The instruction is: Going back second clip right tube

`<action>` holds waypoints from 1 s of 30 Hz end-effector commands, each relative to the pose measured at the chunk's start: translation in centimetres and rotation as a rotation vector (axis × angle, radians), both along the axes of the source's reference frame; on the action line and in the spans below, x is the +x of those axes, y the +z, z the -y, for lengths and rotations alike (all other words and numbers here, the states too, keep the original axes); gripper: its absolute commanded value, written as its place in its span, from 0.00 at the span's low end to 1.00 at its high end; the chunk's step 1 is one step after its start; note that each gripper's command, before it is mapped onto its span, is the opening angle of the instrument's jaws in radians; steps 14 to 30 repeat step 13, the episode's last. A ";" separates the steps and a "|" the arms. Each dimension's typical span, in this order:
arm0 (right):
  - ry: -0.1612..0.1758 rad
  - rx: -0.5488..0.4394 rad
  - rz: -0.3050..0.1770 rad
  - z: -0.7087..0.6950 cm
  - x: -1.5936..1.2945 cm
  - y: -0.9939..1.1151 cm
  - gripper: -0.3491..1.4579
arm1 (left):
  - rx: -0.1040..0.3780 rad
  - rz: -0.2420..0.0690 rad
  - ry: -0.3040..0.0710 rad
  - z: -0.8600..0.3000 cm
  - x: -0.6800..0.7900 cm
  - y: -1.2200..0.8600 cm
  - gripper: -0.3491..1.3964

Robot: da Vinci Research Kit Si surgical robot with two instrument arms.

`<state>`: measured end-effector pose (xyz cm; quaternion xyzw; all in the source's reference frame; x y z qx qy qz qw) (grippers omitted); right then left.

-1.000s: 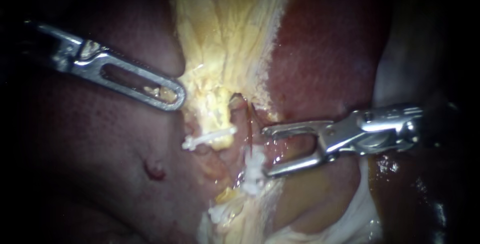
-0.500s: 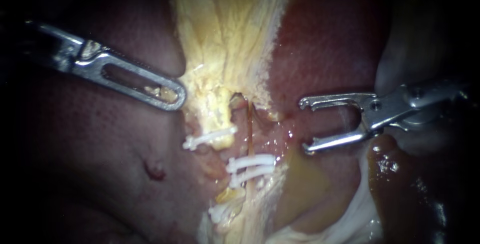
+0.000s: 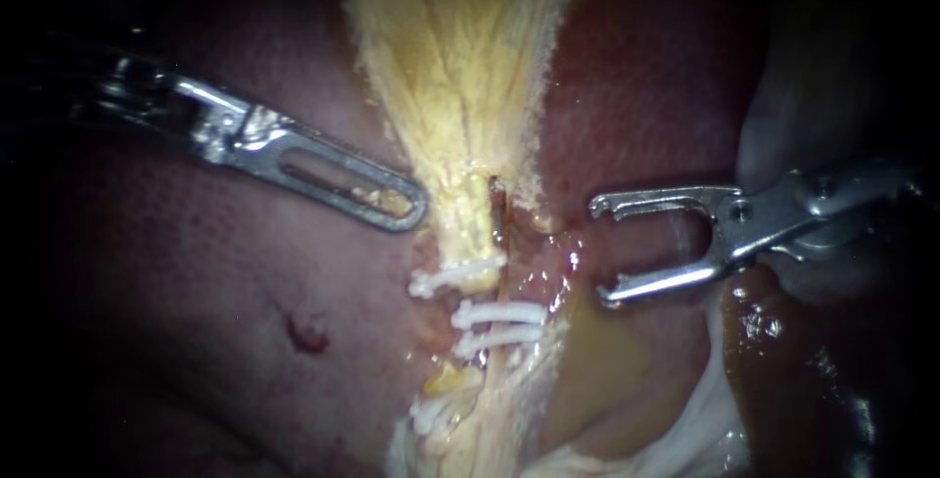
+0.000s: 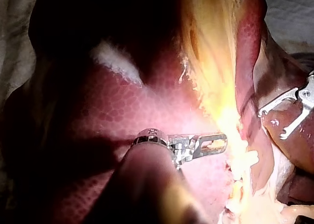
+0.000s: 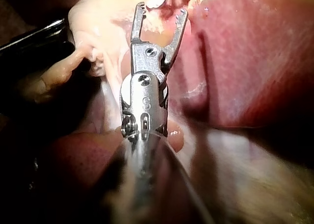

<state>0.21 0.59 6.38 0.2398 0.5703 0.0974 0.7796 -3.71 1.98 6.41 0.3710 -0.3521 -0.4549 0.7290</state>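
We record two white, bar-shaped plastic clips (image 3: 499,313) lying parallel across the thin tan right tube (image 3: 502,285), ahead of and clear of our right instrument (image 3: 597,250), whose steel toothed jaws stand wide open, empty. Our left instrument (image 3: 413,212), slotted jaws together, grips glistening pale yellow fibrous tissue (image 3: 460,96).

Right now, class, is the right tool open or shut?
Open: the right tool shows a wide gap between its jaws, with nothing gripped.
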 end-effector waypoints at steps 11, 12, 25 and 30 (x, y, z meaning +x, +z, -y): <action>0.001 0.001 0.000 0.00 0.02 -0.01 0.47 | -0.003 -0.012 0.008 -0.01 0.03 0.11 0.00; 0.001 0.001 0.000 0.00 0.02 -0.01 0.47 | -0.003 -0.012 0.009 -0.01 0.03 0.11 0.00; 0.001 0.001 0.000 0.00 0.03 -0.01 0.47 | -0.003 -0.012 0.009 -0.01 0.03 0.11 0.00; 0.001 0.001 0.000 0.00 0.03 -0.01 0.47 | -0.003 -0.012 0.009 -0.01 0.03 0.11 0.00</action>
